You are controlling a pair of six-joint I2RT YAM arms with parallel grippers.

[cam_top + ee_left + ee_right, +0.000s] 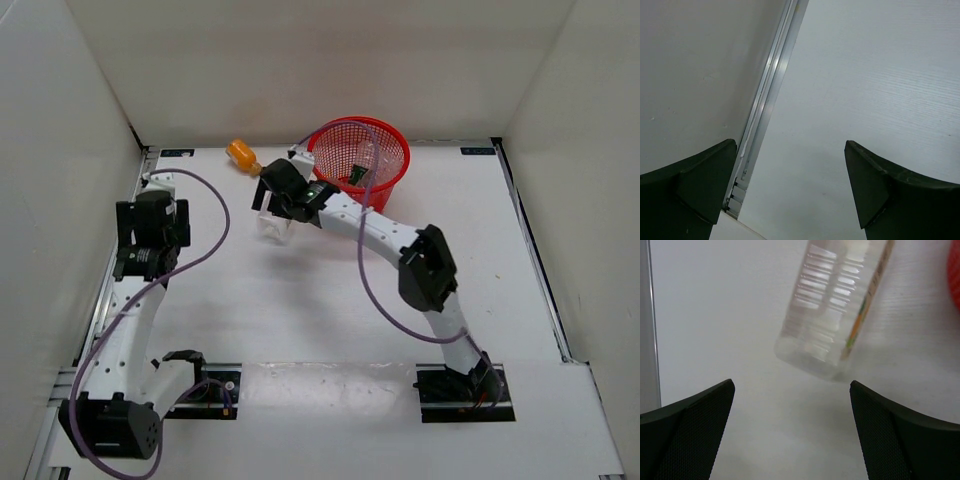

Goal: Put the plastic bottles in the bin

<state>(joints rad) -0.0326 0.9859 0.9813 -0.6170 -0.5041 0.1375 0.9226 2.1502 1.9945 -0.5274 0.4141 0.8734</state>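
My table (300, 300) is a flat white surface, with a metal rail (767, 100) running along its left edge. Toward the far side the red mesh bin (392, 186) stands upright on it. Left of the bin, near the far edge, an orange bottle (241, 154) lies on its side. A clear ribbed bottle (830, 305) with a coloured label strip lies on the white surface, close beside the bin.

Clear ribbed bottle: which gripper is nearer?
Right. The right gripper hangs open just short of the clear bottle; the left gripper sits far off by the left rail.
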